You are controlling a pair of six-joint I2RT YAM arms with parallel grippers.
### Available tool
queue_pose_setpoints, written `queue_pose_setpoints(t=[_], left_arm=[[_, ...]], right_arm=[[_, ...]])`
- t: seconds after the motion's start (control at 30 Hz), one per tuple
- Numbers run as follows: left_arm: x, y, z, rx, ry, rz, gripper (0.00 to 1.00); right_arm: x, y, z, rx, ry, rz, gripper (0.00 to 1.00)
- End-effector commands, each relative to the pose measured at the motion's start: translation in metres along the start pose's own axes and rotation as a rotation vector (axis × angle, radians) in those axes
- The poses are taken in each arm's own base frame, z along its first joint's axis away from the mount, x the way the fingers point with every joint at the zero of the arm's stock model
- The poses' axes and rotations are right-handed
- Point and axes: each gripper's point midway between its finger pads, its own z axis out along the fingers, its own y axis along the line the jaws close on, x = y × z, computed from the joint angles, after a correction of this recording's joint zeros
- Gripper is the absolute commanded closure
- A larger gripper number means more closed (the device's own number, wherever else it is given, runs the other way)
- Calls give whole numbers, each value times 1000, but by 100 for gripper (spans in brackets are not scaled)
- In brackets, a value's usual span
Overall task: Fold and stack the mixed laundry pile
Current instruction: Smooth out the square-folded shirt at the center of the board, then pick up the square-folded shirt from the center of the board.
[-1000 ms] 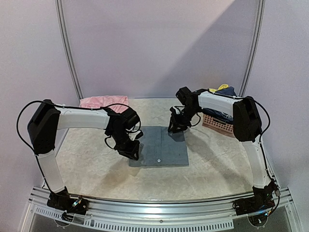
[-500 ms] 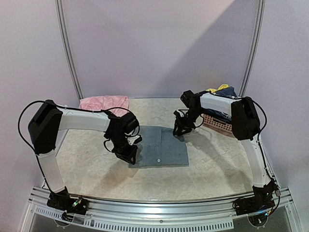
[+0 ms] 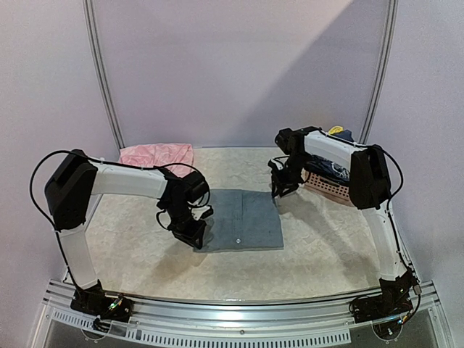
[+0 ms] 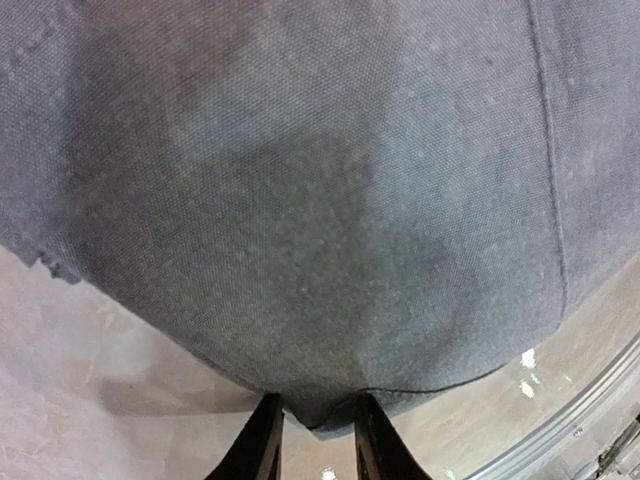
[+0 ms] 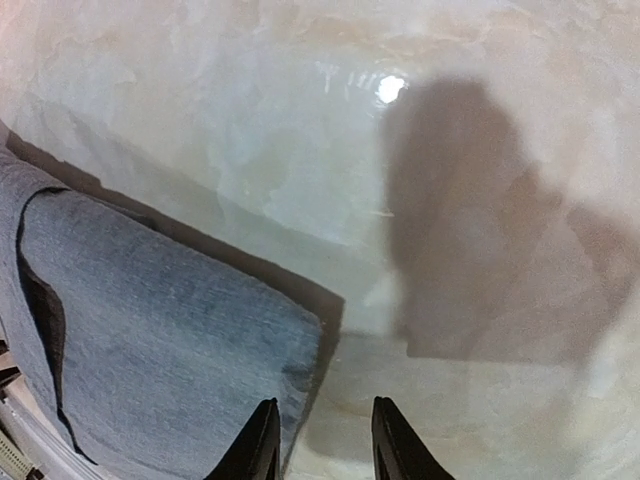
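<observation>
The folded shirt is showing a flat slate grey, and up close its weave is reading as a fine speckled grey with a darker, shadowed patch in the middle. The table is coming through cream and beige, marbled with pale mottling. Back left, a cloth is glowing soft pink. The slatted basket is looking salmon pink, with navy fabric and a flash of yellow showing in it. The left arm and right arm are wearing white shells with black joints, and the wall is sitting pale lilac.
</observation>
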Motion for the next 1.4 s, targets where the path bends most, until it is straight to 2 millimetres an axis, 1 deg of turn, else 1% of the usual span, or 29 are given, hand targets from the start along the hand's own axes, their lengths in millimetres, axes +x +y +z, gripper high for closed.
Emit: queue_pose_setpoints(t=[0.0,0.07,0.17,0.2,0.23,0.3,0.4,0.43,0.5,0.53,0.57,0.6,0.63,0.67,0.7,0.73,0.77,0.83,0.9,0.97,1.07,1.1,1.13,1.17,1.2,1.37], left_arm=[[-3,-6,-21,-1,-40,15,74],[-8,-9,-32,-1,-69,14,73],[-16,-13,-54,-3,-127,13,69],[-18,-14,-61,-6,-147,13,67],[-19,-13,-69,-12,-168,11,66],[-22,-11,-84,-34,-206,7,62],[-26,-4,-110,-79,-276,-5,54],[-28,0,-119,-95,-305,-11,50],[-30,7,-137,-123,-362,-27,42],[-33,15,-146,-157,-401,-40,36],[-34,22,-155,-175,-434,-53,31],[-35,27,-160,-186,-458,-66,28],[-36,33,-166,-192,-485,-86,23],[-36,39,-169,-187,-501,-107,18],[-37,44,-171,-171,-519,-133,14],[-38,51,-172,-154,-535,-167,10],[-39,60,-171,-142,-547,-209,2],[-43,78,-164,-101,-574,-292,1],[-50,88,-151,-14,-551,-324,0],[-60,83,-139,62,-516,-299,0],[-78,73,-128,135,-503,-258,0],[-81,73,-124,138,-496,-256,1],[-84,75,-115,138,-476,-256,1],[-88,75,-113,142,-473,-252,2],[-91,77,-102,143,-446,-258,3],[-103,82,-69,158,-377,-289,8]], right_arm=[[-5,-13,-43,132,-63,-15,68],[-7,-11,-64,148,-102,-9,67],[-5,-7,-86,159,-132,-6,65],[-4,-4,-96,163,-149,-10,64],[-2,-1,-102,167,-157,-12,64],[2,7,-120,164,-186,-21,62],[11,20,-132,150,-212,-29,61],[14,27,-140,139,-231,-30,61],[21,37,-148,119,-253,-31,60],[26,43,-154,105,-268,-28,59],[29,47,-155,96,-275,-26,58],[33,53,-158,87,-283,-25,58],[37,56,-158,82,-286,-24,57],[41,60,-162,73,-299,-17,56],[46,63,-162,68,-299,-18,55],[52,65,-161,63,-297,-14,54],[57,67,-163,56,-304,-7,53],[66,69,-159,43,-297,2,52],[75,70,-157,28,-294,15,51],[84,70,-153,21,-284,26,51],[97,68,-152,23,-274,38,50],[101,68,-150,24,-269,39,50],[105,67,-151,24,-269,45,49],[109,66,-149,24,-265,51,49],[113,65,-150,24,-264,57,49],[132,58,-147,22,-257,94,48]])
